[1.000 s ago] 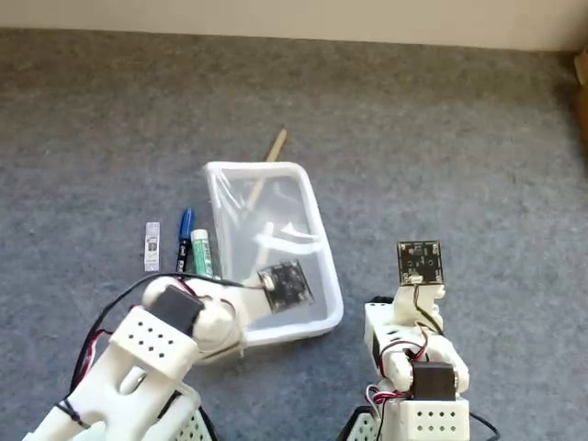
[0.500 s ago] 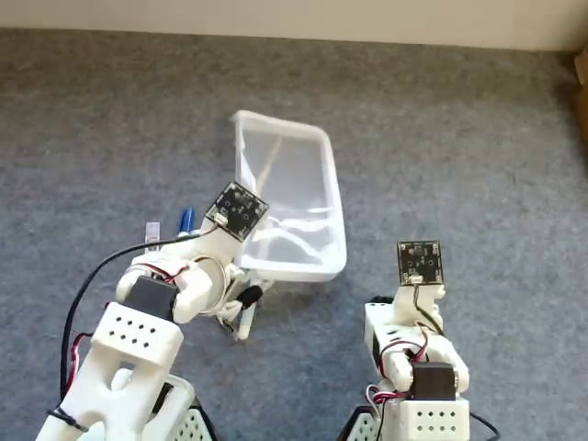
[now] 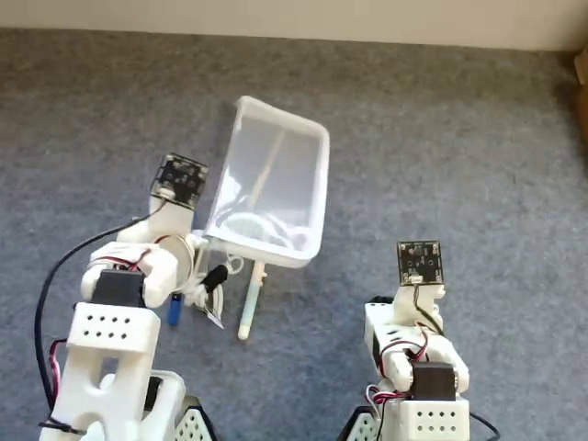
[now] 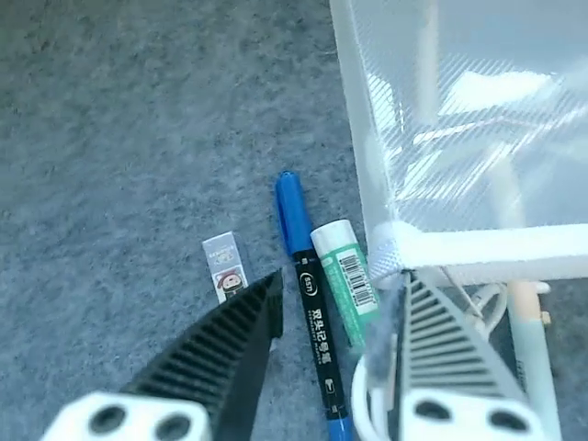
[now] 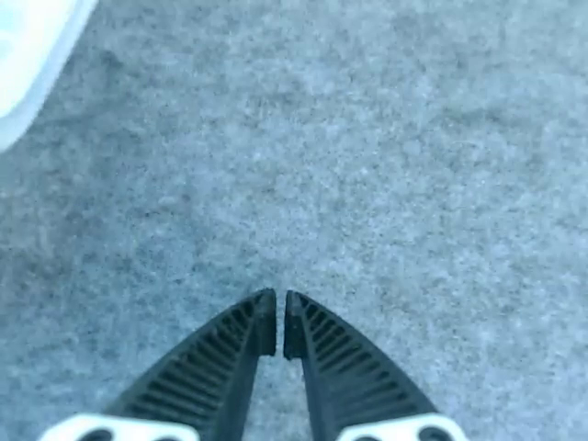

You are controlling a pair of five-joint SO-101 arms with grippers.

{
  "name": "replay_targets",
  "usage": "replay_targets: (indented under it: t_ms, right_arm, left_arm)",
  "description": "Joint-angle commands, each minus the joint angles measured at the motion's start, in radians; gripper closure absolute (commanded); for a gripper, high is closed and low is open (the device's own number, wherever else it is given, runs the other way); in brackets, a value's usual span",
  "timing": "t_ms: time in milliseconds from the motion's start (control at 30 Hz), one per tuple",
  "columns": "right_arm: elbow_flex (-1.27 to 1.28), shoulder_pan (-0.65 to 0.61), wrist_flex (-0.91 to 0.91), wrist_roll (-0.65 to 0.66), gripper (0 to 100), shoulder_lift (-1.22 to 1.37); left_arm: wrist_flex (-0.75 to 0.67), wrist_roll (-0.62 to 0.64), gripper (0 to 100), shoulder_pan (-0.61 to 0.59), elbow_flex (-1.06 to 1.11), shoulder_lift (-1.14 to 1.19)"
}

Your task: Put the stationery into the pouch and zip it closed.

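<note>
Noting open grey carpet (image 3: 478,138) on every side of the pouch (image 3: 299,197), widest on the right arm's side; the pouch lies tilted, its near edge just ahead of the left arm. Room is tight at that near corner, where a blue-capped marker (image 4: 310,303), a green glue stick (image 4: 347,280) and a small white tag (image 4: 225,266) lie side by side just beside the pouch wall. A white pen (image 3: 250,303) sticks out from beneath the near edge, its far end hidden. A thin stick (image 3: 266,175) shows through the mesh, too faint to identify. Left gripper (image 4: 342,280): jaws about half open, nothing held, one finger (image 4: 432,331) right at the pouch corner, contact unclear. Right gripper (image 5: 278,303): closed to a hairline slit, empty, over bare carpet
</note>
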Motion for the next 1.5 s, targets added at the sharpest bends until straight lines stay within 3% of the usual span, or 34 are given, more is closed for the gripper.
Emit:
replay_targets:
  t_ms: [0, 233, 500, 667, 800, 1267, 1467]
  right_arm:
    - [0.119, 0.01, -0.007, 0.011, 97.5, -0.015]
    - [0.119, 0.01, -0.008, 0.011, 97.5, -0.015]
    - [0.119, 0.01, -0.008, 0.011, 97.5, -0.015]
    - [0.119, 0.01, -0.008, 0.009, 97.5, -0.015]
    - [0.119, 0.01, -0.008, 0.008, 97.5, -0.015]
    - [0.119, 0.01, -0.008, 0.008, 97.5, -0.015]
    - [0.119, 0.01, -0.008, 0.006, 97.5, -0.015]
  left_arm:
    - [0.009, 0.032, 80, -0.019, -0.065, -0.013]
    - [0.06, 0.023, 80, -0.022, -0.067, -0.013]
    - [0.152, -0.101, 80, -0.024, -0.104, -0.013]
    - [0.178, -0.107, 80, -0.007, -0.082, -0.012]
    - [0.176, -0.107, 80, 0.07, -0.021, -0.012]
    - [0.193, -0.15, 80, 0.512, 0.027, -0.021]
    - [0.316, -0.038, 80, 0.473, -0.217, -0.022]
